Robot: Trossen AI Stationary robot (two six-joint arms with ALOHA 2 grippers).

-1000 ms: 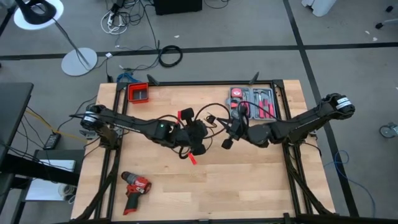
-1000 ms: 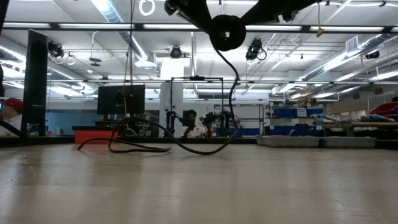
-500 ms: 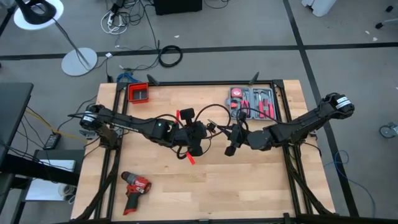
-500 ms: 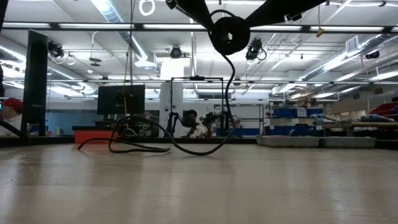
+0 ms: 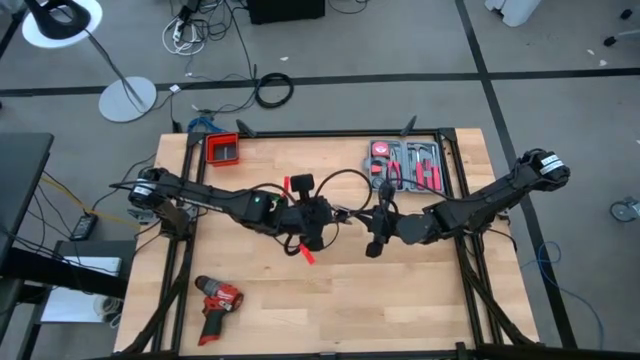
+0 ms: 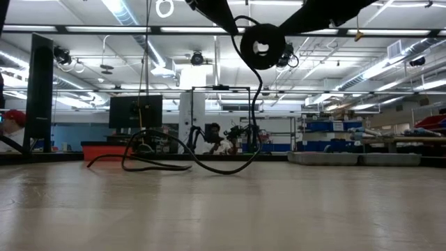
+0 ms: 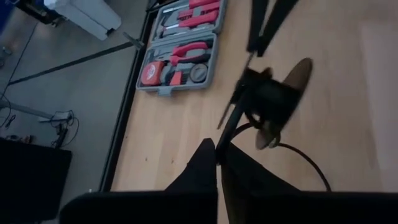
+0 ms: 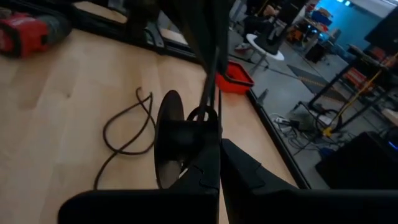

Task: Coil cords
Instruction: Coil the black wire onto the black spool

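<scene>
Overhead, table-level, two wrist views — shared tabletop

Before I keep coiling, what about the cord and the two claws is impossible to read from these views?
- High view: the thin black cord vanishes under both arms; its plug end is too small to find.
- Low view: both arms are cut off by the top edge; the claws, the spool and the cord's loop on the wooden table show.
- Left wrist view: left claw shut on the spool; the rest is blurred.
- Right wrist view: right claw shut on the cord.

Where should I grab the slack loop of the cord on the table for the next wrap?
Grip the cord on the loop's smooth curved side, coming straight down across the strand: it lies flat on bare wood, clear of the kinked end. Left pincer, mid-table, is shut on the spool now, right pincer on the cord.
</scene>
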